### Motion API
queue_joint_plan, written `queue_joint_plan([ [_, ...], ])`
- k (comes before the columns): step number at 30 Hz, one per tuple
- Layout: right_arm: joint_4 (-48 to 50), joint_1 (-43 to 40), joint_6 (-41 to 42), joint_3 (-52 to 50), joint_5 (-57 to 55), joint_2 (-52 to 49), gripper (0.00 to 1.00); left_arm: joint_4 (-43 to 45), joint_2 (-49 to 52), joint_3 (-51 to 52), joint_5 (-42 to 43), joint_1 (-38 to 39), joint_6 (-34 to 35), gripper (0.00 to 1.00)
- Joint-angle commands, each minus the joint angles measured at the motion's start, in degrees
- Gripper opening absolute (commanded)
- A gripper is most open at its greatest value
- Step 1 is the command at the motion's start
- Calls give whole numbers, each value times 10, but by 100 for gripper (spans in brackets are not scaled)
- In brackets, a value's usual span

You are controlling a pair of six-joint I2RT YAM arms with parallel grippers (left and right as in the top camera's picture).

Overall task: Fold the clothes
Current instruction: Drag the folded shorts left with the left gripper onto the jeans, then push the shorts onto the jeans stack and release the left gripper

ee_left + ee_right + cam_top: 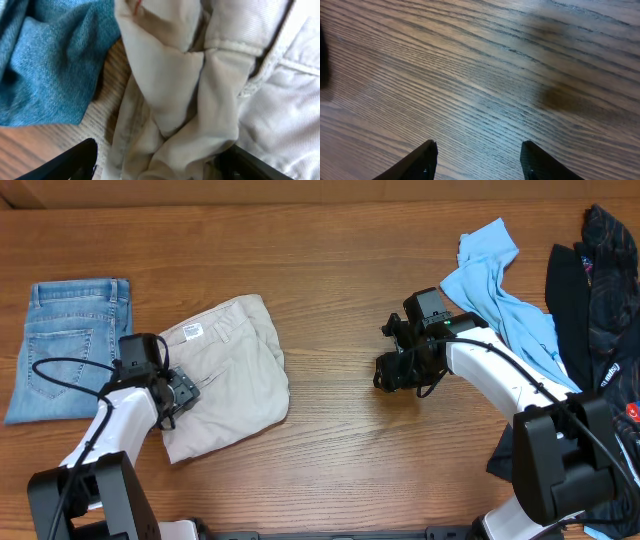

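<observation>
Pale beige cotton shorts (235,365): folded, white inner label (192,331) showing at the waistband, lying left of centre on the brown wooden surface (330,460), just beside folded blue denim jeans (65,345). Left gripper (160,162): at the shorts' left edge, jaws wide, bunched beige cloth between the black fingers (75,162); whether the pads touch the cloth is hard to tell. Right gripper (479,157): near the centre, over bare wood, jaws apart, holding nothing. Crumpled light-blue shirt (495,290): right side, unfolded, beside the right arm. Black garments (590,280): heaped at the far right edge, touching the shirt.
</observation>
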State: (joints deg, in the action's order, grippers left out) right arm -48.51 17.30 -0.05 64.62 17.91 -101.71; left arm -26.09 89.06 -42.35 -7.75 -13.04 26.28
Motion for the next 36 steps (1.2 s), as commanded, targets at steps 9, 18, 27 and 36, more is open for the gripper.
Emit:
queue_joint_plan([
  [9,0,1,-4,10,-3,13,57,88,86,31,83,-11,-46,75],
  [18,-2,1,-4,10,-3,13,57,141,132,30,148,-13,-89,49],
  [27,-3,1,-4,10,-4,13,57,96,96,-38,158,-14,-126,9],
  [36,-14,0,-4,10,-14,13,58,-23,26,-211,63,-36,-203,4],
])
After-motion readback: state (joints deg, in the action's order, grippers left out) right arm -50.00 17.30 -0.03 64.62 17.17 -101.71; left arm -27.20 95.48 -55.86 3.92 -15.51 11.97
